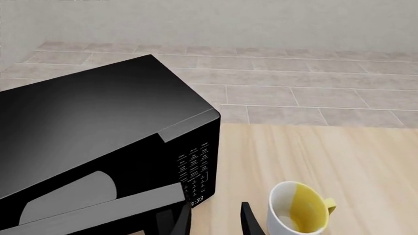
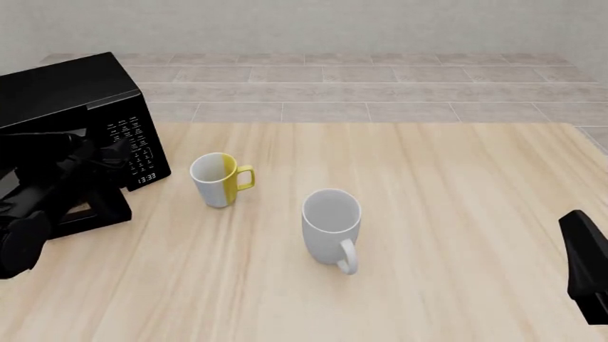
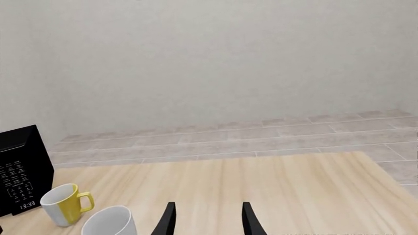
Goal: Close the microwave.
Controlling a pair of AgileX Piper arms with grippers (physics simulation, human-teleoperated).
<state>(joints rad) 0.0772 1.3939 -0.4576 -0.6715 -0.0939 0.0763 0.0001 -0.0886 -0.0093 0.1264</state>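
Microwave (image 2: pixel 85 114) sits at the far left of the bench (image 2: pixel 428 214), a big glossy black box with its keypad panel and clock facing the mugs. Its door (image 1: pixel 98 210) looks swung partly outward at the front, though the left arm covers most of it in the front view. The left claw (image 1: pixel 216 220) hangs just beside that door, fingers apart and holding nothing, with the door's grey upper edge close against one finger. By my judgement the box is heavy and rigid enough to stay put under a push, while the door is a stiff hinged slab that should swing easily; its gloss would make a pinch slippery, so a flat press on the outer face near the free edge, away from the hinge, seems the better place than any grip. A yellow-and-white mug (image 2: pixel 219 179) stands near the keypad and a grey mug (image 2: pixel 332 222) farther out, both well clear of the door's swing as far as I can tell. The right claw (image 3: pixel 206 220) is apart too, empty, well off over bare bench.
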